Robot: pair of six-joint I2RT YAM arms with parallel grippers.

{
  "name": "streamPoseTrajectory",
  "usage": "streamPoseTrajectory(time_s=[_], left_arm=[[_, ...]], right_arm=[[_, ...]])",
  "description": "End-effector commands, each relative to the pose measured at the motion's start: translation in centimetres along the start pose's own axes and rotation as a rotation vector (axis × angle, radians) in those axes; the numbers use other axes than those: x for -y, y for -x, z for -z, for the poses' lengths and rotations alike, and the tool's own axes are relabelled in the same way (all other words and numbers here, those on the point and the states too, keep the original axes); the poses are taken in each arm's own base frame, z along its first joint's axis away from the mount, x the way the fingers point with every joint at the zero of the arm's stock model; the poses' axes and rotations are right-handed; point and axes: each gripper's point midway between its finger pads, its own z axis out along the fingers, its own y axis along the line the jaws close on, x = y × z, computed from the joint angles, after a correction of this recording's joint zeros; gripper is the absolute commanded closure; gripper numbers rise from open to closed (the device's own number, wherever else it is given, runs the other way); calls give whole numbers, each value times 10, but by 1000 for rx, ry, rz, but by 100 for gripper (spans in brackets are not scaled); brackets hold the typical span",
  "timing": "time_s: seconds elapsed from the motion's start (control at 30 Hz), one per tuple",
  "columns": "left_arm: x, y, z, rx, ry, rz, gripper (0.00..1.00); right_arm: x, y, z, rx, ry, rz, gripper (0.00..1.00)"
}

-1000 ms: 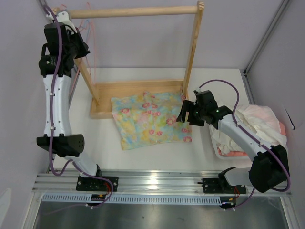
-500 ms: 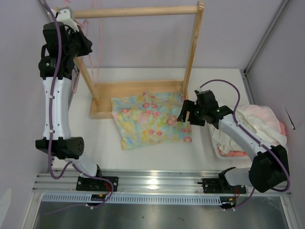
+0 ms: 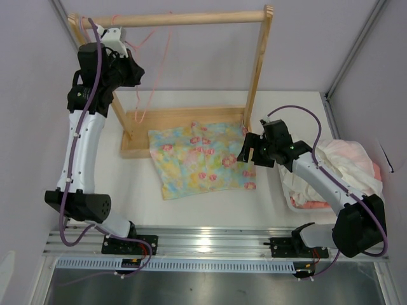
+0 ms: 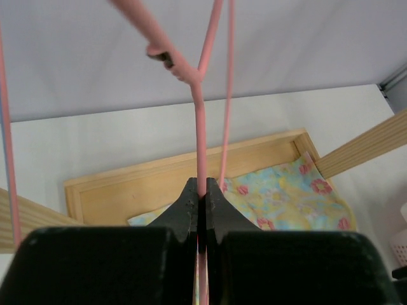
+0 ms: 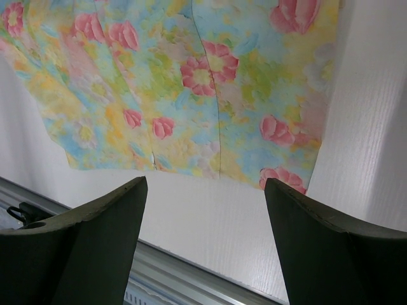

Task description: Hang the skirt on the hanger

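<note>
The skirt [image 3: 200, 159] lies flat on the white table, pastel yellow, blue and green with pink flowers; it also shows in the right wrist view [image 5: 184, 82] and the left wrist view [image 4: 286, 197]. The pale pink hanger [image 3: 152, 70] hangs tilted below the wooden rail, also seen in the left wrist view [image 4: 200, 121]. My left gripper [image 3: 137, 73] is high at the rack's left end, shut on the hanger's wire [image 4: 201, 184]. My right gripper [image 3: 245, 151] is open and empty, hovering at the skirt's right edge.
A wooden clothes rack [image 3: 254, 70] with a flat base [image 3: 146, 121] stands behind the skirt. A white basket [image 3: 299, 202] with a white-and-pink heap of clothes [image 3: 346, 165] sits at the right. A thin pink wire [image 4: 7, 152] shows at the left edge of the left wrist view.
My left gripper has swung right and forward from the rack's left post, carrying the pink hanger, which now hangs tilted under the rail. The right arm and skirt have not moved.
</note>
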Motion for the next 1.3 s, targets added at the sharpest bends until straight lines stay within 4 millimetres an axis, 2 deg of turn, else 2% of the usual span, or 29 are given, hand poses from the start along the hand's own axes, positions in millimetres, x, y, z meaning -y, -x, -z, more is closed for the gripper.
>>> streamPoseTrajectory(time_s=[0.0, 0.1, 0.2, 0.33, 0.47, 0.53, 0.57, 0.6, 0.67, 0.73, 0.77, 0.83, 0.97, 1.07, 1.17, 1.23, 1.27], left_arm=[[29, 6, 21, 22, -114, -71, 100], [33, 10, 26, 40, -116, -95, 100], [30, 22, 31, 83, -91, -108, 100], [37, 39, 40, 125, -116, -127, 100], [45, 43, 45, 143, -158, -148, 100], [45, 48, 51, 168, -151, -170, 100], [41, 43, 49, 167, -132, -168, 100], [36, 57, 54, 230, -93, -175, 100], [36, 67, 64, 275, -77, -191, 100], [36, 76, 67, 284, -66, -191, 100], [35, 74, 60, 267, -69, -188, 100], [38, 81, 63, 283, -78, -192, 100], [45, 69, 54, 235, -135, -187, 100], [49, 47, 44, 172, -172, -173, 100], [53, 16, 36, 97, -209, -164, 100], [64, 5, 39, 77, -250, -169, 100], [62, -13, 33, 37, -253, -188, 100]], right_arm=[[-12, 19, 14, 67, 41, 32, 18], [-16, 22, 17, 72, 53, 38, 18], [-21, 27, 20, 82, 66, 48, 18], [-24, 29, 23, 87, 75, 56, 18], [-26, 29, 26, 96, 86, 64, 18], [-28, 30, 29, 104, 100, 70, 18], [-29, 30, 29, 103, 106, 72, 18], [-31, 31, 30, 106, 114, 75, 18], [-32, 31, 31, 104, 115, 79, 18], [-32, 32, 31, 102, 114, 81, 18], [-32, 32, 31, 104, 114, 81, 18], [-33, 32, 31, 104, 118, 83, 18], [-34, 32, 34, 105, 119, 90, 18], [-32, 32, 35, 105, 112, 96, 18], [-34, 30, 37, 106, 123, 103, 18], [-33, 30, 37, 108, 123, 104, 18], [-34, 30, 38, 108, 125, 106, 18]])
